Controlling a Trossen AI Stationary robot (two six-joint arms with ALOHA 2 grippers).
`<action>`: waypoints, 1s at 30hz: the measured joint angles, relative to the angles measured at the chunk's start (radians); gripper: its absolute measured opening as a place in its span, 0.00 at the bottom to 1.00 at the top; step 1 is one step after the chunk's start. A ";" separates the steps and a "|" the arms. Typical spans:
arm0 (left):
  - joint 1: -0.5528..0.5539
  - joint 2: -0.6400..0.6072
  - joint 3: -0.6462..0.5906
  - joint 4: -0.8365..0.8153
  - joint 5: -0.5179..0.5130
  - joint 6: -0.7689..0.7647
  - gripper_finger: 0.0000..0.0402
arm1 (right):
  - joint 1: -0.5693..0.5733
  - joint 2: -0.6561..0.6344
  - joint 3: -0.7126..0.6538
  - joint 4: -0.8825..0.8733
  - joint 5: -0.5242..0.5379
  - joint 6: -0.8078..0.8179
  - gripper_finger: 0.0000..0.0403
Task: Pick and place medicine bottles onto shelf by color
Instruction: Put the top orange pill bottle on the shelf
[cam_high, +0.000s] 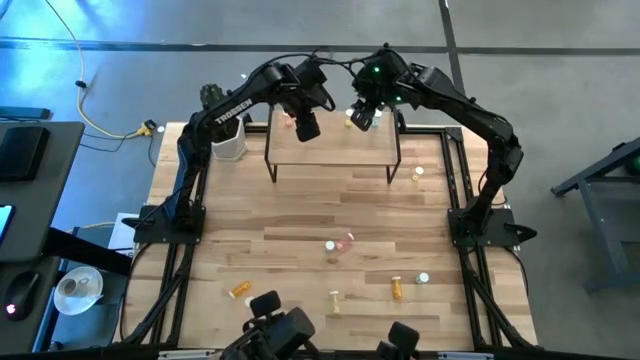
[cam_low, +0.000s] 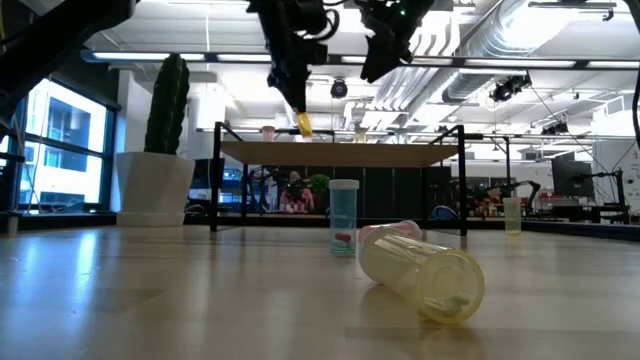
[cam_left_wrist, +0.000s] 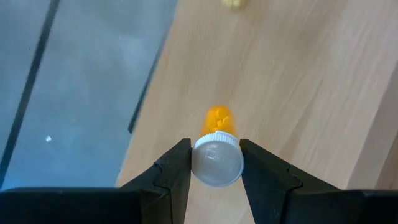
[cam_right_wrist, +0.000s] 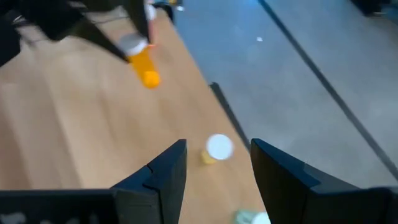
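Observation:
The shelf (cam_high: 330, 150) stands at the table's far middle on black legs. My left gripper (cam_high: 305, 125) hangs over its left part, shut on an orange bottle (cam_left_wrist: 217, 118) with a white cap, clear above the board (cam_low: 303, 122). My right gripper (cam_high: 362, 118) is open over the shelf's far right part. In the right wrist view (cam_right_wrist: 217, 155) its fingers stand apart from a yellow bottle (cam_right_wrist: 216, 149) that stands on its base near the shelf's edge. A pink bottle (cam_low: 268, 132) stands on the shelf's left part. My left gripper pinches the orange bottle's white cap (cam_left_wrist: 216, 163) between its two fingers. The fingers come from above, pointing down. The bottle hangs below them, body downward, lifted clear of the shelf board.
Several bottles lie or stand on the table's near half, among them a pair at the middle (cam_high: 338, 245), an orange one (cam_high: 240, 290) and another orange one (cam_high: 397, 288). One bottle (cam_high: 418, 173) stands right of the shelf. A white cactus pot (cam_high: 228, 140) stands left of it.

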 joint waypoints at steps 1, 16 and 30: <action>-0.001 0.000 0.018 -0.008 0.000 0.002 0.29 | 0.000 0.000 0.000 0.000 -0.024 -0.003 0.42; -0.065 -0.098 0.012 0.071 0.098 0.087 0.29 | 0.047 0.000 0.000 0.004 -0.303 -0.332 0.42; -0.176 -0.101 0.013 0.151 0.048 0.173 0.29 | 0.092 0.000 0.000 -0.037 -0.305 -0.440 0.42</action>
